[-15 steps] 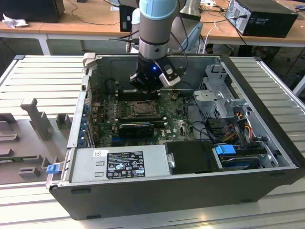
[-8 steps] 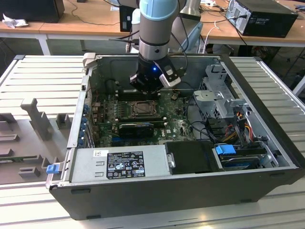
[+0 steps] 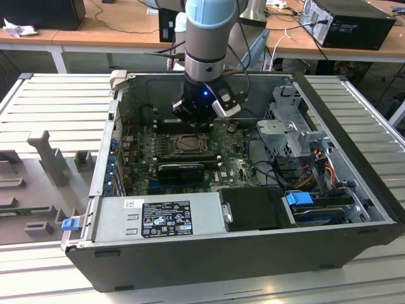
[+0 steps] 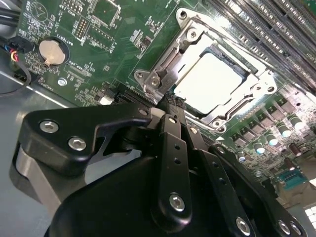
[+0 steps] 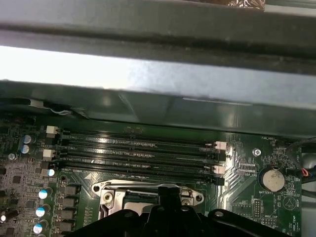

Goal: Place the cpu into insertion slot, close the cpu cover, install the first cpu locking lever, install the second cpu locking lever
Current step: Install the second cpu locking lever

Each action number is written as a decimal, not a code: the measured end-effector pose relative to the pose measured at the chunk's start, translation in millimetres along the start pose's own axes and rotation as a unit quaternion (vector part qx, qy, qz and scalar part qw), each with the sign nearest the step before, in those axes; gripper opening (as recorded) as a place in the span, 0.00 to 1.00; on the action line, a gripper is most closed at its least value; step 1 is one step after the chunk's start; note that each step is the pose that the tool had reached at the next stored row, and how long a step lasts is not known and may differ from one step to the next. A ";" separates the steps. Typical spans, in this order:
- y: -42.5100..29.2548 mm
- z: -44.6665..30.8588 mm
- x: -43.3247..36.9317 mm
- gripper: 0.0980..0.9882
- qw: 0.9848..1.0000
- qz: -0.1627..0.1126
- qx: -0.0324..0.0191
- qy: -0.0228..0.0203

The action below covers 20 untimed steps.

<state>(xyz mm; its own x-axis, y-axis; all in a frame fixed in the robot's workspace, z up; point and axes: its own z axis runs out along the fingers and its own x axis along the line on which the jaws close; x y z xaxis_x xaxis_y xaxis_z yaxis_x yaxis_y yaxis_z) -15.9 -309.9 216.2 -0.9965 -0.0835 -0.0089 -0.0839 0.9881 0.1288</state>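
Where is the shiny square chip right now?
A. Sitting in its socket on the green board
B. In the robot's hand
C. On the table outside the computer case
A: in the second wrist view the chip lies flat inside the socket, with the hand just beside it and holding nothing visible.

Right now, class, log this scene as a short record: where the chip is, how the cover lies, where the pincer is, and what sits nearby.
cpu: seated in the socket, pale top showing
cover: silvery frame lying flat around the cpu
pincer: hanging just beside the socket's edge, holding nothing
memory slots: long and black, in a row next to the socket
coin cell: on the green board, apart from the socket
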 end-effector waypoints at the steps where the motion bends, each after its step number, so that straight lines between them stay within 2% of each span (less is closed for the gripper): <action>1: -1.5 -0.2 0.1 0.01 1.000 0.000 0.000 0.000; 6: -6.5 -0.7 0.6 0.01 1.000 0.000 0.000 0.000; 11: -7.3 -4.1 0.7 0.01 1.000 0.000 0.000 0.000; 13: -6.5 -14.3 0.6 0.01 1.000 0.000 0.000 0.000; 20: -4.2 -35.9 0.4 0.01 1.000 0.000 0.000 0.000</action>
<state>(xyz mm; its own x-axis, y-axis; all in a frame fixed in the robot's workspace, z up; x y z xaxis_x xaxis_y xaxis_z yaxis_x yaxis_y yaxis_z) -15.8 -318.7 251.2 -0.9965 -0.0837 -0.0090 -0.0841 0.9881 0.1289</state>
